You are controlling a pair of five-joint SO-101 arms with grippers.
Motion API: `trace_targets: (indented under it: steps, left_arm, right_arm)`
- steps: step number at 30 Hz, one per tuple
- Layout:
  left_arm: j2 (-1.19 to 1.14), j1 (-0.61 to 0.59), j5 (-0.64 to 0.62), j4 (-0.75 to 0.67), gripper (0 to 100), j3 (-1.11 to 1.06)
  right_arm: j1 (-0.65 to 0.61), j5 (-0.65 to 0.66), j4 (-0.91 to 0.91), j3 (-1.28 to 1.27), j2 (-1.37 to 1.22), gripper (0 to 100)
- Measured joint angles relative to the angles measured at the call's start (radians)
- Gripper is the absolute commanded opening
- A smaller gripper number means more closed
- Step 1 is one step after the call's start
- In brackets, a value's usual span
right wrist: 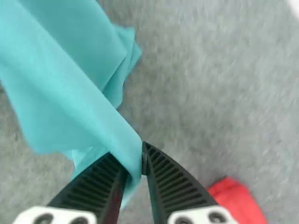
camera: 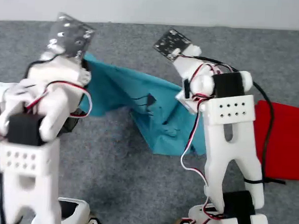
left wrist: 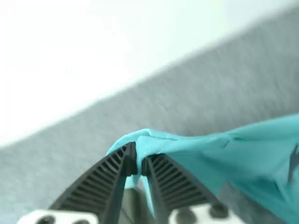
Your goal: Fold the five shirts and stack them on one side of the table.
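Observation:
A teal shirt [camera: 140, 104] hangs stretched between the two arms above the grey table. My left gripper [left wrist: 138, 163] is shut on one edge of the teal shirt [left wrist: 224, 154], which bunches at the fingertips. My right gripper [right wrist: 138, 163] is shut on another edge, and the teal shirt [right wrist: 60, 79] drapes away from it toward the table. In the high view the left arm [camera: 45, 112] stands at the left and the right arm [camera: 224, 110] at the middle right. A red shirt [camera: 282, 142] lies flat at the right edge of the table; a red shirt corner [right wrist: 233, 198] lies beside the right gripper.
A white cloth [camera: 4, 91] lies at the far left edge, partly behind the left arm. Grey felt table [camera: 131, 190] stretches bare in front of the arms. The table's far edge meets a white wall [left wrist: 70, 51].

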State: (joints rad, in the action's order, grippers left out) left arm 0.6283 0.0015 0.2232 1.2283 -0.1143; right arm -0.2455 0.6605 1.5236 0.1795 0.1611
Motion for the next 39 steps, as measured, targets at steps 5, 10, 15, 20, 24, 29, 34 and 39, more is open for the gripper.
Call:
trace_targets:
  steps: [5, 10, 15, 20, 24, 29, 34, 39]
  left_arm:
    - [0.098, -0.052, 0.078, -0.017, 1, 0.0]
    - [0.126, -0.189, 0.158, -0.014, 1, 0.0]
    - [0.132, -0.269, 0.21, 0.003, 1, -0.078]
    - [0.132, -0.275, 0.232, 0.003, 1, -0.229]
    - [0.132, -0.275, 0.232, 0.003, 1, -0.339]
    - [0.132, -0.325, 0.232, 0.003, 1, -0.451]
    - [0.132, -0.468, 0.233, -0.018, 3, -0.512]
    - [0.132, -0.595, 0.278, -0.018, 14, -0.546]
  right_arm:
    - [-0.048, -0.006, -0.054, 0.0, -0.098, 8.0]
    - [-0.043, -0.137, -0.037, 0.0, -0.147, 16.9]
    - [-0.068, -0.173, 0.071, 0.0, -0.147, 16.5]
    - [-0.16, -0.172, 0.117, 0.0, -0.147, 16.5]
    - [-0.261, -0.172, 0.115, 0.0, -0.164, 16.1]
    - [-0.359, -0.173, 0.115, 0.0, -0.256, 15.5]
    - [-0.443, -0.172, 0.091, 0.0, -0.322, 15.8]
    - [-0.505, -0.172, 0.029, 0.0, -0.367, 15.8]
